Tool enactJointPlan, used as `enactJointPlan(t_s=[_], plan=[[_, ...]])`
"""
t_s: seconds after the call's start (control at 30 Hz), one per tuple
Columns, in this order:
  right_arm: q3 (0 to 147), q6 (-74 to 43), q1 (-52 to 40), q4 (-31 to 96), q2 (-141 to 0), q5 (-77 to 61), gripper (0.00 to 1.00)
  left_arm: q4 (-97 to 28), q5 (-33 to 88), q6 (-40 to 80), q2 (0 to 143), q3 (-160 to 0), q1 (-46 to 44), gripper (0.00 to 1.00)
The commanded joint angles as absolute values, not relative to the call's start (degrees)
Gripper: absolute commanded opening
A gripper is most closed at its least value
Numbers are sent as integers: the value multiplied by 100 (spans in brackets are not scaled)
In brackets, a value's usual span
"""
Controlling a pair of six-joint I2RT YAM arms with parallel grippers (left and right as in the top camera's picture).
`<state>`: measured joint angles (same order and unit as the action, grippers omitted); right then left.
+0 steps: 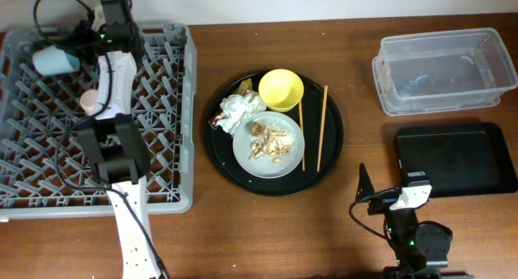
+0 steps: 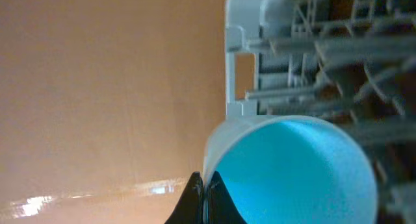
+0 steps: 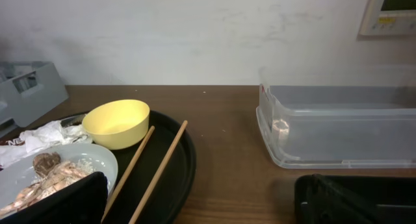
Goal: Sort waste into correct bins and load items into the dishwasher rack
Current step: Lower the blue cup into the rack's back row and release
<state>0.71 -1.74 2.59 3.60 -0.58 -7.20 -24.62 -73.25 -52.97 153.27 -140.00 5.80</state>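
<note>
- Overhead: my left arm (image 1: 113, 77) reached from the near edge of the worktop (image 1: 356, 20) up across the dishwasher rack (image 1: 162, 141). Its elbow was bent over the rack's near half and its wrist was turned toward the far left corner.
- Overhead: my left gripper (image 1: 79, 52) held the light-blue cup (image 1: 55, 61) on its side above that corner. The pink cup (image 1: 91, 99) sat in the rack just beside my forearm.
- Overhead: my right arm (image 1: 413, 202) was folded low at the near edge, next to the flat black tray (image 1: 453, 158). One dark finger of the right gripper (image 1: 366, 186) pointed up, and that gripper was spread wide open.
- Overhead: the round black tray (image 1: 333, 133) carried the yellow bowl (image 1: 281, 89), a napkin (image 1: 240, 111), the two chopsticks (image 1: 322, 127) and the plate (image 1: 279, 162), which had food scraps (image 1: 271, 140) on it. The clear tub (image 1: 441, 69) stood at the far right.
- Left wrist: my fingertips (image 2: 195, 197) were pinched on the cup's rim, one on each side of its wall. The cup's blue inside faced the camera, and the rack's corner and pegs lay behind it.
- Right wrist: the camera looked level across the worktop. The bowl, chopsticks and loaded plate were on the left, the tub on the right and the flat tray in the near right corner.
</note>
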Motion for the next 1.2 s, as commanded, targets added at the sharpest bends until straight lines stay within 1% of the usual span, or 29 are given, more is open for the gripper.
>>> enactJointPlan(t_s=[0.0, 0.03, 0.37, 0.4, 0.43, 0.47, 0.53, 0.57, 0.6, 0.63, 0.67, 0.7, 0.73, 0.83, 0.87, 0.9, 0.97, 1.0, 1.03, 1.1, 1.13, 1.17], plan=[[32, -215, 298, 373, -21, -775, 98, -2576, -6908, -5321, 15277, -13751, 475, 0], [32, -215, 298, 373, -21, -775, 98, -2585, -6694, -5325, 15277, -13635, 454, 0], [32, -215, 298, 373, -21, -775, 98, -2445, -6427, -5408, 15277, -13583, 43, 1], [32, -215, 298, 373, -21, -775, 98, -2445, -6429, -5408, 15277, -13583, 43, 7], [32, -215, 298, 373, -21, -775, 98, -2394, -6482, -5408, 15277, -13583, 43, 15], [32, -215, 298, 373, -21, -775, 98, -2187, -6667, -5408, 15277, -13583, 43, 16], [32, -215, 298, 373, -21, -775, 98, -1232, -7319, -5330, 15266, -13583, 43, 17], [32, -215, 298, 373, -21, -775, 98, -449, -7793, -5061, 15222, -13583, 51, 38], [32, -215, 298, 373, -21, -775, 99, 3, -8047, -5019, 15185, -13583, 60, 48], [32, -215, 298, 373, -21, -775, 98, 412, -8281, -5019, 15137, -13583, 71, 53], [32, -215, 298, 373, -21, -775, 98, 1059, -8672, -5017, 15047, -13583, 93, 77], [32, -215, 298, 373, -21, -775, 98, 1533, -8917, -5017, 14986, -13583, 97, 83], [32, -215, 298, 373, -21, -775, 98, 1826, -8982, -5022, 14934, -13583, 97, 85], [32, -215, 298, 373, -21, -775, 98, 1828, -8982, -4707, 14783, -13583, 62, 85], [32, -217, 298, 373, -21, -775, 98, 1710, -8976, -4436, 14783, -13583, 64, 85], [32, -217, 298, 373, -21, -775, 98, 1321, -8844, -4154, 14783, -13576, 64, 92], [32, -215, 298, 373, -21, -775, 98, 154, -8296, -3524, 14770, -13576, 64, 96], [32, -215, 298, 373, -21, -775, 98, -2738, -6062, -2115, 14584, -13576, 117, 96], [32, -215, 298, 373, -21, -775, 98, -3568, -4792, -1688, 14420, -13579, 246, 99], [32, -215, 298, 373, -21, -775, 98, -3889, -4379, -1321, 14125, -13579, 445, 99], [32, -215, 298, 373, -21, -775, 98, -4182, -3975, -620, 13675, -13579, 637, 99], [32, -215, 298, 373, -21, -775, 98, -4381, -3260, -270, 13388, -13579, 742, 99]])
